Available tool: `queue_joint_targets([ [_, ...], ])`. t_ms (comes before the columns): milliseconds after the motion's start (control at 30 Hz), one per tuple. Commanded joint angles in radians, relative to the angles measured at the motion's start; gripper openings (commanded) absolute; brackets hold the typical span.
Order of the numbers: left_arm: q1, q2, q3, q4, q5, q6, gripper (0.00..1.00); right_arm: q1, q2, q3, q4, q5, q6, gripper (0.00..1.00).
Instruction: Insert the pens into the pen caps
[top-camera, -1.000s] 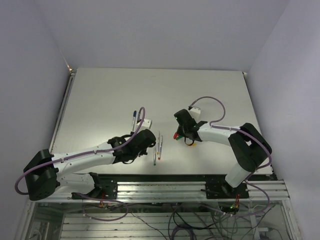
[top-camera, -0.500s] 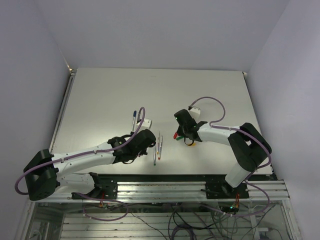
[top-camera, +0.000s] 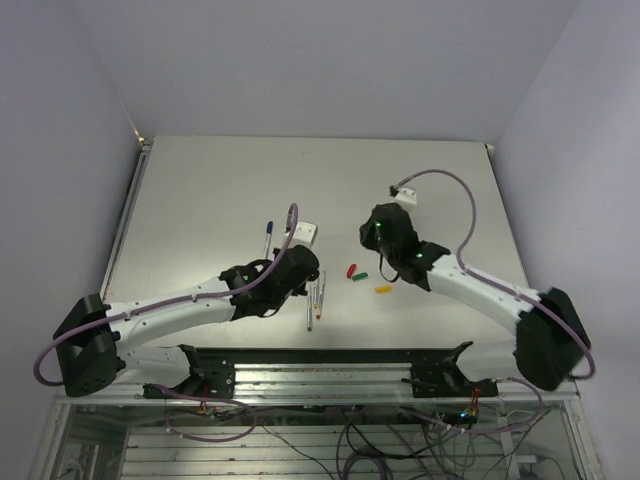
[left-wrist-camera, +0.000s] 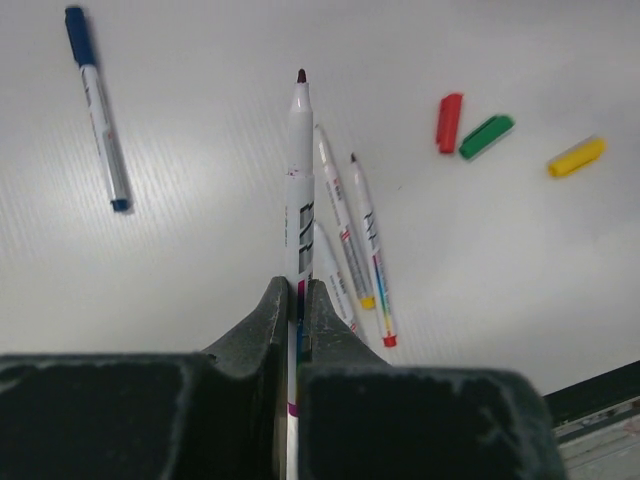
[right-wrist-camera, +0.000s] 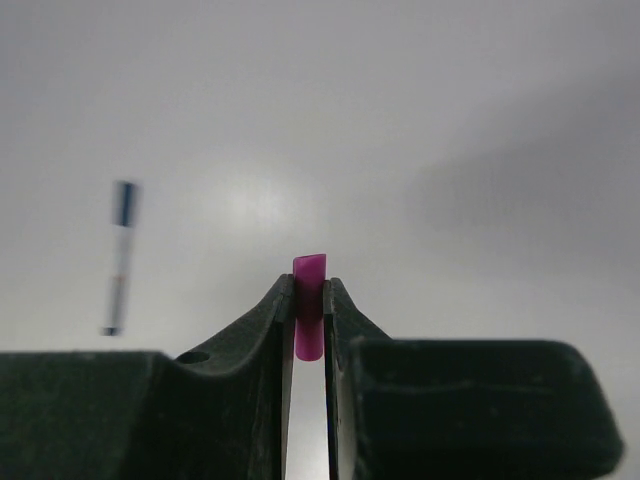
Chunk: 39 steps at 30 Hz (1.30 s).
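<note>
Two pieces are in hand, one per arm: my left gripper (left-wrist-camera: 298, 305) is clamped on a pen (left-wrist-camera: 300, 170), its dark tip pointing forward and lifted off the table (top-camera: 200, 190). My right gripper (right-wrist-camera: 308, 292) is pinched on the magenta cap (right-wrist-camera: 309, 272). I judge the step to be mating this pair. The next move calls for bringing tip and cap mouth onto one line, then pressing them together; I cannot tell which way the cap's open end faces. Both arms reach in over the table's middle, wrists near but apart. Three bare pens (left-wrist-camera: 360, 240) lie just beside the held one. A red cap (left-wrist-camera: 449, 122), green cap (left-wrist-camera: 486, 136) and yellow cap (left-wrist-camera: 576, 157) lie beyond, and a blue-capped pen (left-wrist-camera: 97, 110) lies off left.
</note>
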<state>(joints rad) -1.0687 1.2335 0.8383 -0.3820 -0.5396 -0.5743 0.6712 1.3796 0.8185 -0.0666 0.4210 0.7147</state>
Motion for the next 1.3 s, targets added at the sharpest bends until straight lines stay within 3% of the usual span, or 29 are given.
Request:
queue_joint_targets([
  [0, -0.005, -0.02, 0.034, 0.166, 0.045, 0.062, 0.07, -0.004, -0.182, -0.043, 0.17, -0.045, -0.113, 0.0],
  [167, -0.005, -0.096, -0.029, 0.441, 0.175, 0.106, 0.07, -0.004, -0.394, -0.157, 0.343, -0.148, -0.162, 0.0],
  [300, -0.005, -0.116, -0.027, 0.519, 0.249, 0.114, 0.07, -0.002, -0.48, -0.188, 0.457, -0.23, -0.184, 0.0],
  [567, -0.005, -0.156, -0.067, 0.652, 0.384, 0.049, 0.07, 0.002, -0.487, -0.194, 0.659, -0.314, -0.205, 0.0],
  [767, -0.005, -0.167, -0.105, 0.721, 0.404, 0.008, 0.07, 0.004, -0.469, -0.194, 0.753, -0.361, -0.199, 0.0],
  [1267, -0.005, -0.165, -0.119, 0.792, 0.4, 0.001, 0.07, 0.017, -0.441, -0.211, 0.763, -0.394, -0.158, 0.0],
])
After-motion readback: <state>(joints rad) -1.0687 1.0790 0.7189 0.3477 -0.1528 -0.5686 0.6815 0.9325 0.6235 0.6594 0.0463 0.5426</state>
